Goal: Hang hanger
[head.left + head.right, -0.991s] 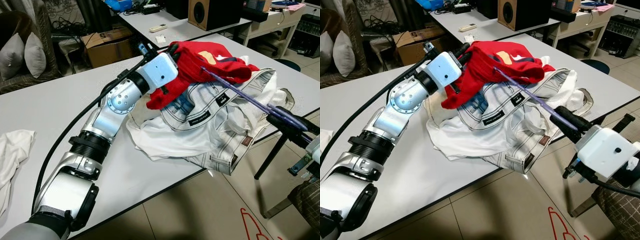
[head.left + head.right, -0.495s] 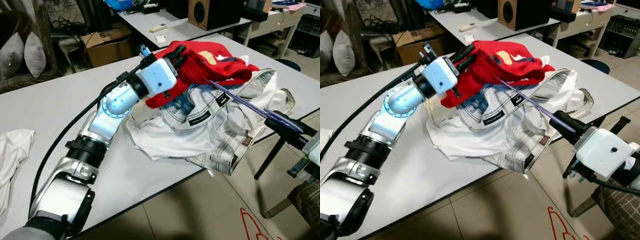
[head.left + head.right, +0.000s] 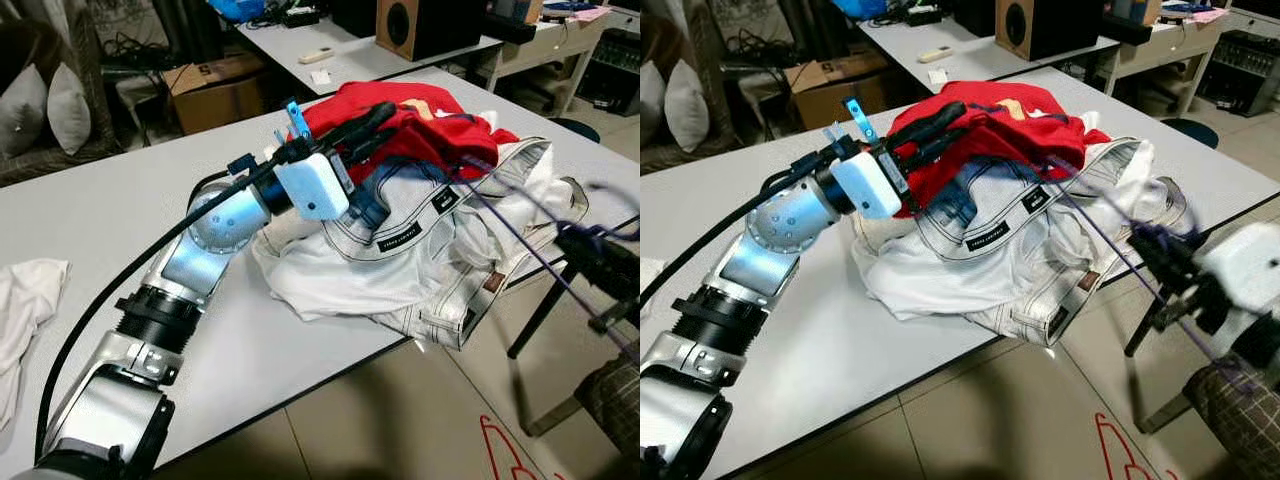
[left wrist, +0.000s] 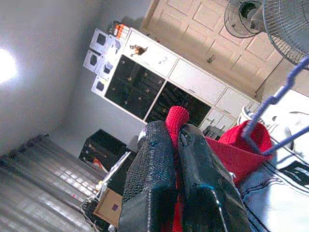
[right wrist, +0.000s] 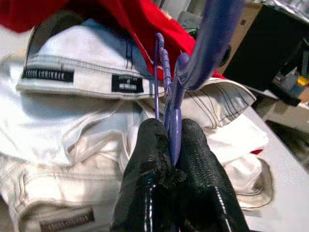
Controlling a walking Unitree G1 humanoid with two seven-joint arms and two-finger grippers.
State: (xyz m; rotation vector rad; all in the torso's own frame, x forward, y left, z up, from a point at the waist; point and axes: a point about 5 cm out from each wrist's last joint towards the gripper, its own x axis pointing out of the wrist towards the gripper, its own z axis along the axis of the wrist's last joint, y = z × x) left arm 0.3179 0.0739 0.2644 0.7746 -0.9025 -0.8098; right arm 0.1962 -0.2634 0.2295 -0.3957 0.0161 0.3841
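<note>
Off tabletop's [image 3: 90, 230] near right edge: right hand [image 5: 171, 159] clamping purple hanger [image 5: 169, 87], hanger reaching into clothes pile [image 3: 420, 250]. Farther in, left hand [image 4: 176, 140] pinching red garment [image 3: 430, 125] atop pile.

Grey-white worktop [image 3: 90, 220] sat over a beige tiled floor [image 3: 400, 420] with a red mark [image 3: 500, 450]. Second table [image 3: 370, 55] behind carried a black-and-wood speaker [image 3: 425, 25]. Cardboard box [image 3: 215, 90] and an armchair with grey cushions [image 3: 45, 105] stood at far left.
</note>
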